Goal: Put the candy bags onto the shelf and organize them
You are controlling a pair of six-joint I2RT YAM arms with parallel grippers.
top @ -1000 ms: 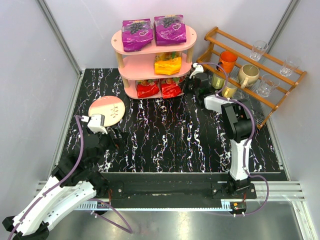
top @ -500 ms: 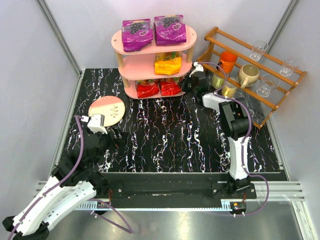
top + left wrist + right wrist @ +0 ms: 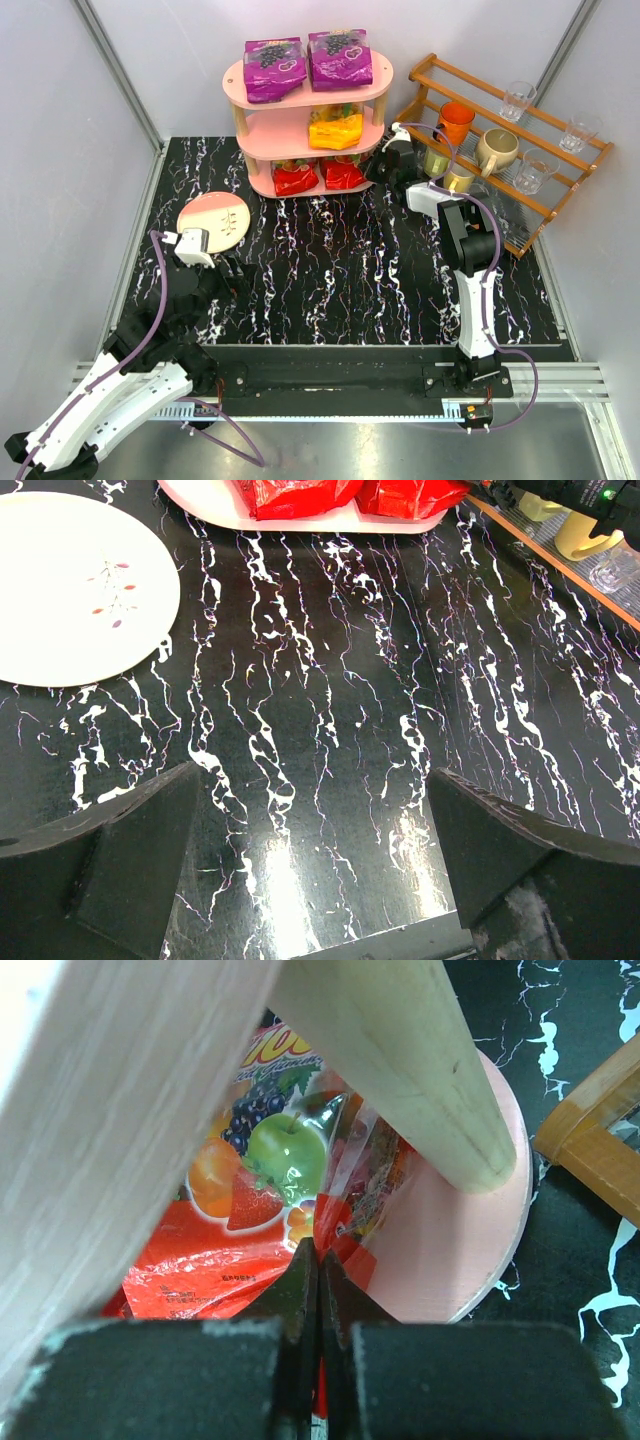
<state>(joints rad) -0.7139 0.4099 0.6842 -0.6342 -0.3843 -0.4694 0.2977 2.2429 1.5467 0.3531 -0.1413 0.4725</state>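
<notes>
right gripper (image 3: 318, 1268) has nudged toward the shelf (image 3: 455, 1250), fingers clamped on the red bag (image 3: 220, 1265), partly hidden behind a post (image 3: 400, 1060); left gripper (image 3: 312, 865) fingers apart.

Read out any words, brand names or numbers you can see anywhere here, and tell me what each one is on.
No text can be quoted.
Red candy bag: yellow lettering above the fruit print, mostly hidden by the wooden shelf post; unreadable.
Purple candy bags: printed logos, too small to read.
Orange candy bag: print too small to read.
Plate: only a small leaf-like motif, no words.
</notes>
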